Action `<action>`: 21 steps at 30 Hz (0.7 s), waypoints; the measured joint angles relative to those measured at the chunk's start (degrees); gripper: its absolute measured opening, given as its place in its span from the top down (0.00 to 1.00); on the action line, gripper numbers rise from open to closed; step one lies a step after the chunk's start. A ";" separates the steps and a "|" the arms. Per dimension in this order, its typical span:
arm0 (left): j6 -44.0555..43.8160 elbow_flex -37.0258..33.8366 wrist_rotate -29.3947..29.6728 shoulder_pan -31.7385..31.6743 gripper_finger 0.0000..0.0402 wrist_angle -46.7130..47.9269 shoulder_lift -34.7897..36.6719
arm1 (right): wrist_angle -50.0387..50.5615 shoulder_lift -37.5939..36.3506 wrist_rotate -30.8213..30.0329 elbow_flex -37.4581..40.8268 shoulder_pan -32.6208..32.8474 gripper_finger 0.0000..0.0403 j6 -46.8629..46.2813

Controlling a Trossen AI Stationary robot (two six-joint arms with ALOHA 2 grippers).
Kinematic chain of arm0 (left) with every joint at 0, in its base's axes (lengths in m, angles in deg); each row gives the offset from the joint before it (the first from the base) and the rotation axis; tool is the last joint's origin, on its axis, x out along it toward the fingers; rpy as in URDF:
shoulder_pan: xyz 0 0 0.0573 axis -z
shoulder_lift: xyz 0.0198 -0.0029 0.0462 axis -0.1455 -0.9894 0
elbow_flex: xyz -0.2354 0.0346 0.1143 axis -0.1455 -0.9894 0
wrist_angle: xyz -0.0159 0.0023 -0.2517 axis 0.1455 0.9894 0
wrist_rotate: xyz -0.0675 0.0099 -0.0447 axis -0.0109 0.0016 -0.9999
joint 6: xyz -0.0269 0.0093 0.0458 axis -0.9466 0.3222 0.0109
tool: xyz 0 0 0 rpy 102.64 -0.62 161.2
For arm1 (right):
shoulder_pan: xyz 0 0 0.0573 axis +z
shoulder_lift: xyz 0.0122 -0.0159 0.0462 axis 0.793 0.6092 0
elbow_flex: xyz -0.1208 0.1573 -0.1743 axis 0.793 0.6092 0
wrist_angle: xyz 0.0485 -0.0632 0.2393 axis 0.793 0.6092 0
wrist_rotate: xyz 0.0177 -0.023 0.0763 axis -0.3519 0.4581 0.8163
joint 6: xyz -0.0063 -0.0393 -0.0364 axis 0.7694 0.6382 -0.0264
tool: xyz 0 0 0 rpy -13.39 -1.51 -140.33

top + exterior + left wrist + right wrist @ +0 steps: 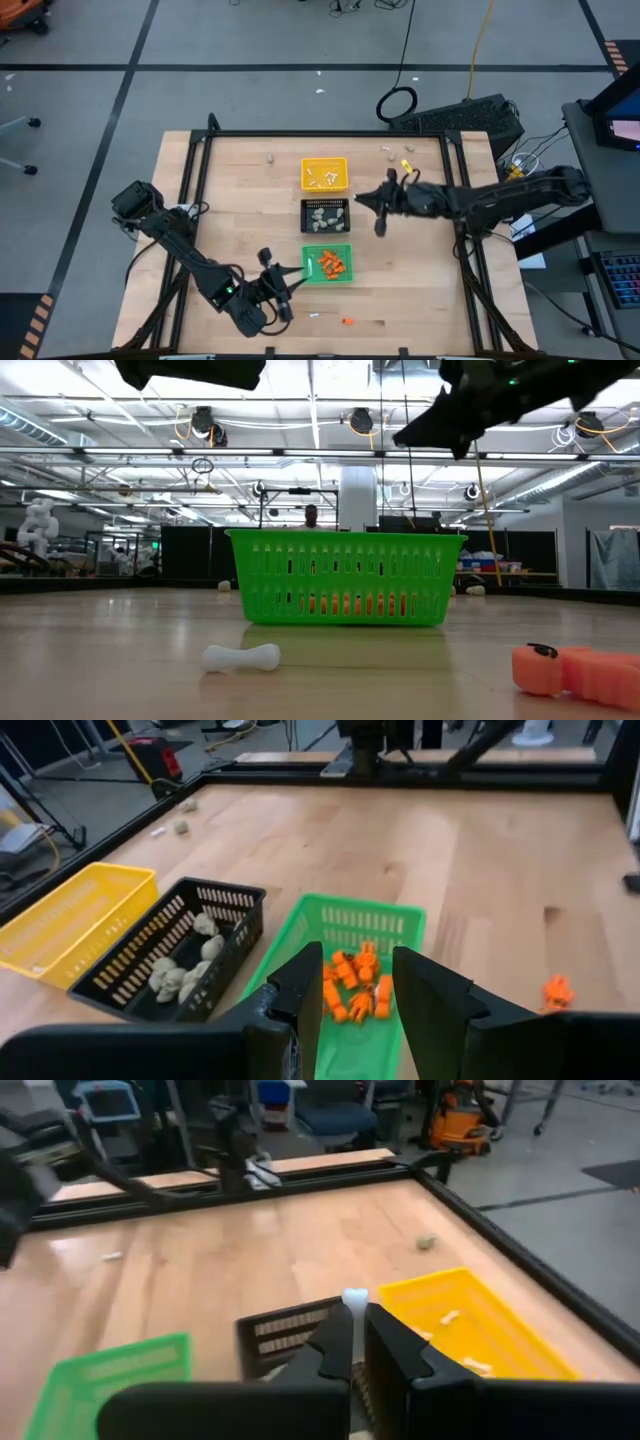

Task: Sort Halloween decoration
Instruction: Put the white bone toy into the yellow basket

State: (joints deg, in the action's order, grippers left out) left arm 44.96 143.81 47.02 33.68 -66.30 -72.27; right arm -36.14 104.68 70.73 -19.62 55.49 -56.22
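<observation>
Three trays stand in a row mid-table: yellow (324,173) farthest, black (326,216) in the middle, green (328,263) nearest. White sticks lie in the yellow tray, beige-grey lumps (185,975) in the black one, orange bits (355,985) in the green one. My right gripper (362,200) hovers by the black tray's right side, shut on a white stick (354,1296). My left gripper (360,985) hangs left of the green tray (350,935), open, with nothing between its fingers. A white stick (241,657) and an orange bit (570,670) lie loose near the front edge. My right gripper pinches the white stick between its two fingers, and only the stick's knobbed end (354,1294) shows beyond the fingertips. The fingers reach nearly level from the table's right side. The stick is lifted clear, above the black tray (290,1330).
Loose beige lumps lie near the far edge (270,157) (388,152), with a small white stick (406,164) beside them. A black frame (320,134) borders the wooden table. Bare wood lies left and right of the trays.
</observation>
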 joint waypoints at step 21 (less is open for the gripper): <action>4.50 0.00 -0.39 0.00 0.70 5.01 0.00 | 16.60 27.48 22.67 -23.79 -24.52 1.00 14.02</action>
State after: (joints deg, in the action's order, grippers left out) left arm 49.47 143.81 46.63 33.68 -61.29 -72.27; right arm -19.54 132.16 93.41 -43.41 30.97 -42.20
